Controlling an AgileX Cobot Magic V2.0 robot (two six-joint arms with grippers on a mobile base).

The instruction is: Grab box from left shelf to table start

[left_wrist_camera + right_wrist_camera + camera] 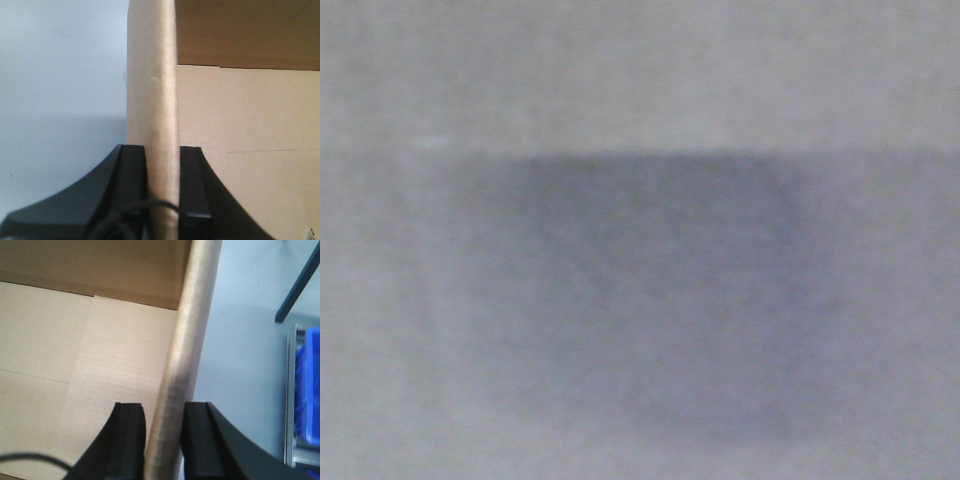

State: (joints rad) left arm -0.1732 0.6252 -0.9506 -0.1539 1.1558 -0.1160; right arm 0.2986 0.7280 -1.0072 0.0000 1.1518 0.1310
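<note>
Left wrist-mounted view first: the left gripper (161, 150) sits at the bottom centre of the frame. Its two black fingers (132, 175) are pressed against either side of one upright cardboard wall of the box (250, 125). The gap is narrow, only as wide as that wall, and the wall's rounded top edge runs straight up the middle of the picture. To the right of it we look into the open carton at plain tan panels with a fold line across them. To the left lies a pale grey surface (60, 75).

Over to the right wrist-mounted view, and it's a mirror of that. The right gripper (162, 407) is low in the frame, with a black finger on each side of the opposite wall, pinching it just as tightly. The carton's inside fills the left half. On the right is more pale grey, with a dark bar (300, 285) slanting across the upper right corner. A blue bin (306, 385) sits at the right edge, and a silver metal strip (290, 400) runs just beside it.

So the box is held by both arms, one wall each. What it rests on, I cannot tell. The exterior front-facing view is a grey blur with a darker rectangular patch (640, 290) in the middle, and nothing else can be read there.
</note>
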